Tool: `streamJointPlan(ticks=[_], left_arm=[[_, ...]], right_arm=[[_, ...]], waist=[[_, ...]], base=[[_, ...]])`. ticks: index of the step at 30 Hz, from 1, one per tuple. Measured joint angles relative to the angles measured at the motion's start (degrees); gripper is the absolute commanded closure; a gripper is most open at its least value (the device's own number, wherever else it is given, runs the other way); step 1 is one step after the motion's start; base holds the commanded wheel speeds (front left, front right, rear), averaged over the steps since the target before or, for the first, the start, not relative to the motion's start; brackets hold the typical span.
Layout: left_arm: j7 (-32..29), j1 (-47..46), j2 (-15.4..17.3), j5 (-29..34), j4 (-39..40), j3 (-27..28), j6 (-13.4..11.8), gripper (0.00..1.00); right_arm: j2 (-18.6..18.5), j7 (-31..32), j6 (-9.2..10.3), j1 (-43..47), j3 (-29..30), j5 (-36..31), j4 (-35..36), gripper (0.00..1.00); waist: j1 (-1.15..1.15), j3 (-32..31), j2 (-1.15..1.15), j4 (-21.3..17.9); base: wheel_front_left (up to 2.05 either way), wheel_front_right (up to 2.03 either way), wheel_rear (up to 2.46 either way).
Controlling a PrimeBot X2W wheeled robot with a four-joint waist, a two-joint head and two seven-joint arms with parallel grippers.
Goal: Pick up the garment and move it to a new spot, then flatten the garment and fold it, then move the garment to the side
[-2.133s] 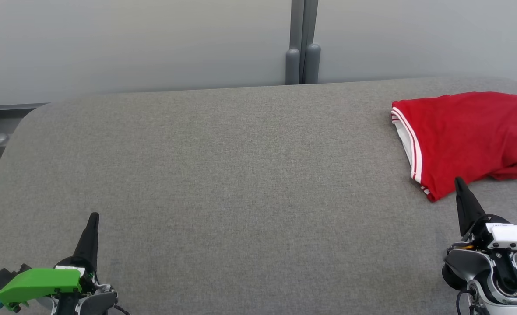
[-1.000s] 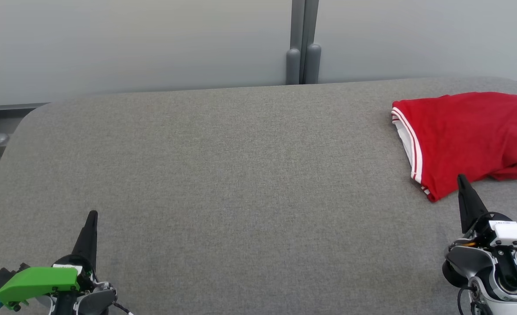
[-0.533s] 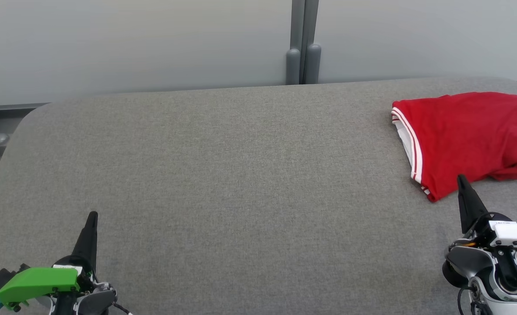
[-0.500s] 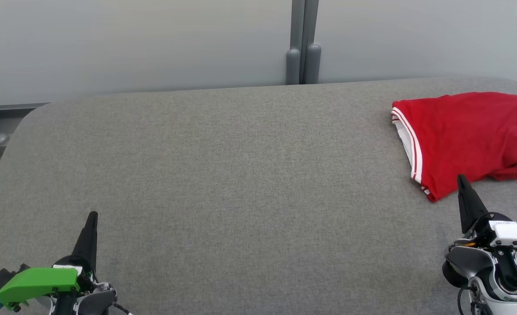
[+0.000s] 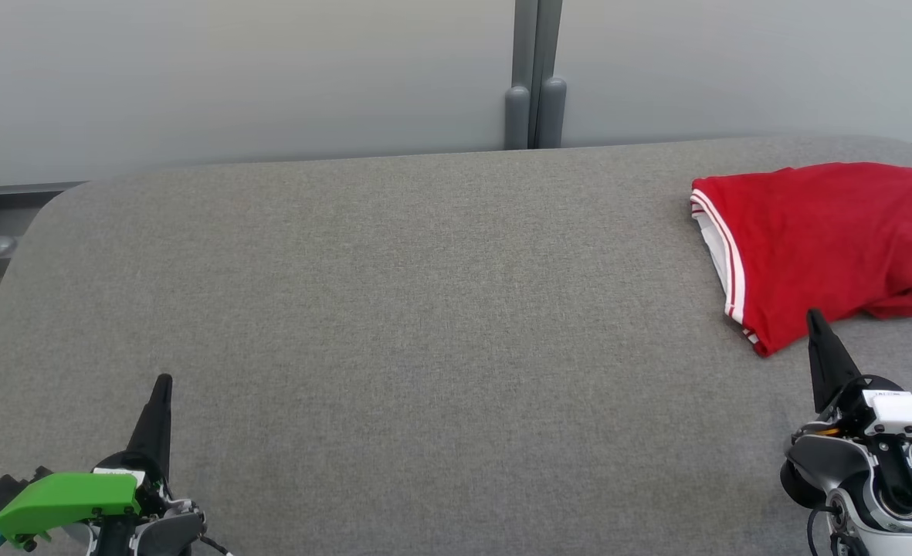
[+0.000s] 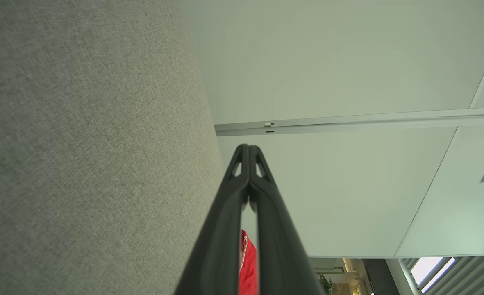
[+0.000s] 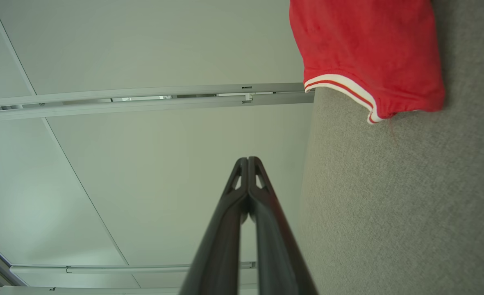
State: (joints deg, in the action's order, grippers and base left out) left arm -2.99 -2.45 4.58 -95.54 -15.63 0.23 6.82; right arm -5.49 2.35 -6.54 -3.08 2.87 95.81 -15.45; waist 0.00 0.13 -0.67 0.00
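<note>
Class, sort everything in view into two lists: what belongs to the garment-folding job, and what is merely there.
Job: red garment, grey table, left gripper, right gripper, both shut.
Merely there: pale wall panels, grey post.

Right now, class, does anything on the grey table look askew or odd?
The red garment lies at the table's far right, folded unevenly: its striped hem runs slanted and one near corner is bunched. Nothing else stands out.

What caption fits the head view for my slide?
Head view: red garment lies far right on the grey table; left gripper and right gripper sit shut and empty near its front edge.
</note>
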Motion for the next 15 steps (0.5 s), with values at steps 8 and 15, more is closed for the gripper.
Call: streamJointPlan(ticks=[8, 15], left_arm=[[0.0, 0.0, 0.0, 0.0, -0.1, 0.0, 0.0, 1.00], [0.0, 0.0, 0.0, 0.0, -0.1, 0.1, 0.0, 1.00]], right_arm=[[0.0, 0.2, 0.00, 0.0, 0.0, 0.0, -0.1, 1.00], [0.0, 0.2, 0.00, 0.0, 0.1, 0.0, -0.1, 1.00]], waist=[[0.00, 0.0, 0.00, 0.0], [0.00, 0.0, 0.00, 0.0]], base=[[0.00, 0.00, 0.00], [0.00, 0.00, 0.00]])
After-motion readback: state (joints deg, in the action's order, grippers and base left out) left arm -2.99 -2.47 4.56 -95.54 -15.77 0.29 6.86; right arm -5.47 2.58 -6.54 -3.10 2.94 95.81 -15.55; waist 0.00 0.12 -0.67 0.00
